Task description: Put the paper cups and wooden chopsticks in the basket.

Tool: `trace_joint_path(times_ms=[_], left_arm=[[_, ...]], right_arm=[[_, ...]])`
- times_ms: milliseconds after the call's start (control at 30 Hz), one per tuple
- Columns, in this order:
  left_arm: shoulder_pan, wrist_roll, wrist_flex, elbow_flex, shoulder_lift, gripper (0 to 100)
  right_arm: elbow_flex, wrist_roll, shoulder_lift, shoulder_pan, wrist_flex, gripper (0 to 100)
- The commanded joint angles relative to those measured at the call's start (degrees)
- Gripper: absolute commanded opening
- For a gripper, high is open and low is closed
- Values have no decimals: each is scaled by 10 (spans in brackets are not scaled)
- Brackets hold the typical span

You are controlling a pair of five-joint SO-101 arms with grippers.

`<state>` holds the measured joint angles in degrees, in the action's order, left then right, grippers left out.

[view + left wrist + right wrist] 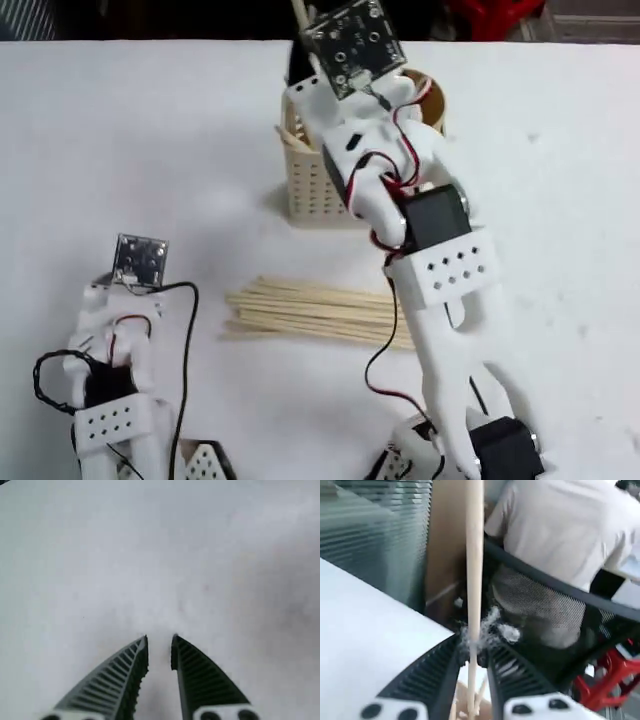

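Note:
A white mesh basket [312,185] stands at the back of the table with several chopsticks upright in it. A brown paper cup [432,97] shows beside it, behind my right arm. My right gripper [474,662] is over the basket, shut on one wooden chopstick [474,570] that it holds upright; the stick's top end [298,12] pokes out above the wrist. A bundle of wooden chopsticks [315,310] lies flat at mid-table. My left gripper [159,647] hovers low over bare table at the front left, its fingers nearly together with nothing between them.
The right arm [440,270] stretches from the front right across the end of the chopstick bundle to the basket. The left arm [115,380] sits at the front left with a black cable [188,340] looped beside it.

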<state>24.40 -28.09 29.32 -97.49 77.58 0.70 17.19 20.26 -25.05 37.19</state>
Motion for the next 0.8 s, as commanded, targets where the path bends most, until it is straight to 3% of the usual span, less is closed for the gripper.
trace_joint_path(times_ms=[0,167,333,433,767], left_arm=[[-7,4,-7,15,7,94],[-7,4,-7,15,7,94],[-7,4,-7,15,7,94],[-7,4,-7,15,7,94],[-7,4,-7,15,7,94]], right_arm=[[16,-3,3,18,4,18],[33,-5,7,29,9,25],[33,-3,7,28,39,134],[33,-3,8,26,75,149],[40,25,80,8,355,91]])
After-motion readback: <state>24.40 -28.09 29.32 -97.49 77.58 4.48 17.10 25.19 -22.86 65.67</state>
